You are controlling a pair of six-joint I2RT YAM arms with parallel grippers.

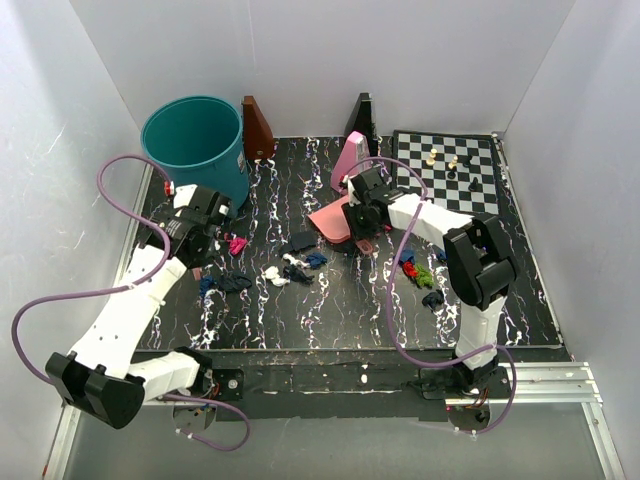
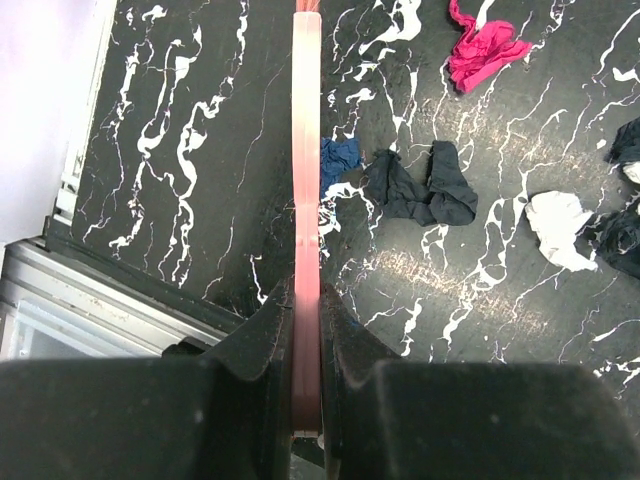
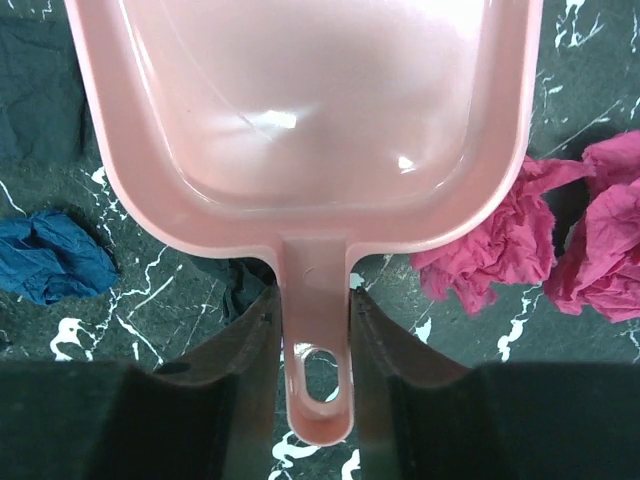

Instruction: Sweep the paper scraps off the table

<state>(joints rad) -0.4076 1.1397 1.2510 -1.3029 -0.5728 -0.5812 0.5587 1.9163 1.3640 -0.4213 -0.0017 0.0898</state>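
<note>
The scraps [image 1: 277,275], strewn across the middle of the bench [image 1: 350,310] toward its left and right edges, look light, soft and better pushed than pinched; the left gripper [image 2: 305,300] is clamped on a pink strip [image 2: 306,150], while the right gripper [image 3: 315,300] has its jaws pressed to the handle of the dustpan [image 3: 300,110].

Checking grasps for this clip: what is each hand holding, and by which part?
Left hand clamps a thin pink bar at its near end. Right hand brackets the handle of the pink dustpan; whether it grips yet cannot be told.
</note>
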